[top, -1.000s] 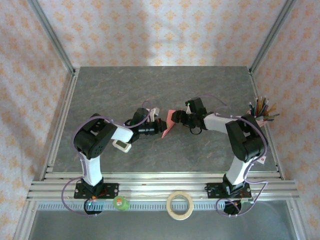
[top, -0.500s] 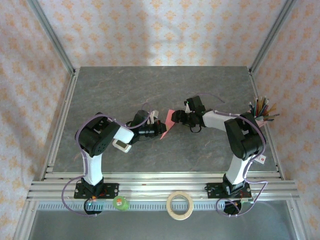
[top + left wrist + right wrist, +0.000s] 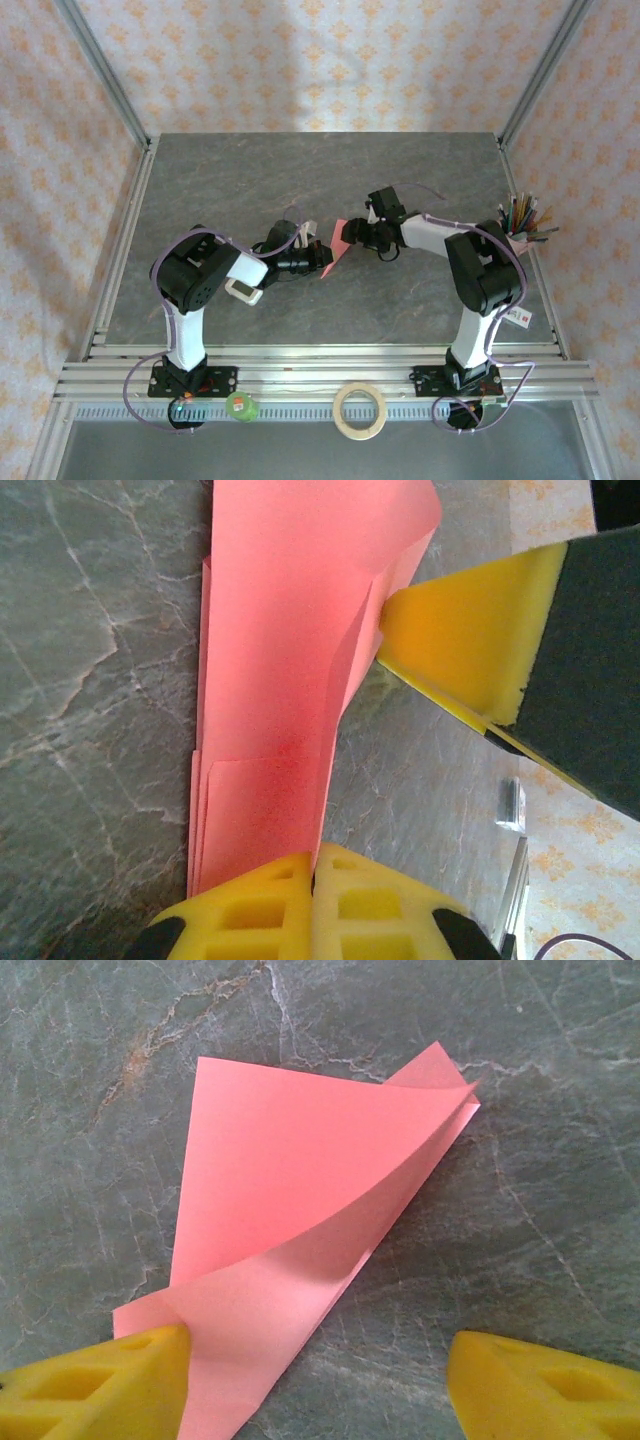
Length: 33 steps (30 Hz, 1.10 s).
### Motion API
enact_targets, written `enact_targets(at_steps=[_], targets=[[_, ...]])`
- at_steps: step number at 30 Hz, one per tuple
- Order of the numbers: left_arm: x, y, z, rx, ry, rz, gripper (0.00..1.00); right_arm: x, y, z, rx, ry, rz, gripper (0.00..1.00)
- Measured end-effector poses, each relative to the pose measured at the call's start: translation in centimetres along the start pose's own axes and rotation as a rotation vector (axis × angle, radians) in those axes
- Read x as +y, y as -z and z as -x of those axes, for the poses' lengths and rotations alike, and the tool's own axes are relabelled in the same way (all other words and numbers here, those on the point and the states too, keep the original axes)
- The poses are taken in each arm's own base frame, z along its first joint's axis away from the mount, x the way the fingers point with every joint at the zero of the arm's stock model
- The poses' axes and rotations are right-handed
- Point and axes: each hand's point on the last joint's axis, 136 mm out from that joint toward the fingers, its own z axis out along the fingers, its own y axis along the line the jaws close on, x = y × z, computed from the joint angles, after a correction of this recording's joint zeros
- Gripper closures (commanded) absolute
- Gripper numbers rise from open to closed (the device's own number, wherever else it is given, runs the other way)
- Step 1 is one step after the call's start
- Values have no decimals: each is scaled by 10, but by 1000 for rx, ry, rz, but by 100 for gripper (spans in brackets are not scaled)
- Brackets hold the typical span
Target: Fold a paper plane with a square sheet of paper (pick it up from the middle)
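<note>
Grey stone-look desk boxed in by patterned walls

A dark grey desk (image 3: 300,170) with pale marble veining fills the middle of the top view. Cream walls printed with small orange floral motifs (image 3: 330,60) close it in at 9, 12 and 3 o'clock. Slanting silver aluminium posts (image 3: 100,72) rise from the far corners at 10 and 2 o'clock. A band of ribbed aluminium rails (image 3: 320,377) runs along the near edge at 6 o'clock. The light is soft and even, with a faint shadow low on the 12 o'clock wall.

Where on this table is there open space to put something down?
The far half of the table, behind the arms, is bare, and so is the near strip in front of the pink paper. Crowded: the centre, where the left gripper and right gripper meet at that paper, and the right edge, with coloured sticks.
</note>
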Motion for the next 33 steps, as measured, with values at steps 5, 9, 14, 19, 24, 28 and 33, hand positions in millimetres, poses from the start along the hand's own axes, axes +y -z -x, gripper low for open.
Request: enact_targets(at_steps=[5, 9, 14, 19, 24, 28, 33], targets=[[4, 0, -2, 7, -10, 15, 85, 0, -2, 0, 5, 1, -23, 26], [3, 1, -2, 7, -23, 17, 81, -1, -4, -1, 10, 1, -47, 25], [2, 6, -3, 15, -43, 41, 78, -3, -8, -3, 19, 4, -82, 25], [4, 12, -1, 10, -72, 86, 76, -4, -9, -3, 17, 9, -100, 25], [1, 13, 2, 5, -126, 139, 67, -4, -9, -3, 15, 11, -102, 25], [0, 11, 1, 9, -162, 174, 61, -4, -10, -3, 14, 7, -106, 25], [4, 11, 0, 14, -190, 220, 58, -5, -10, -3, 14, 3, -109, 25]])
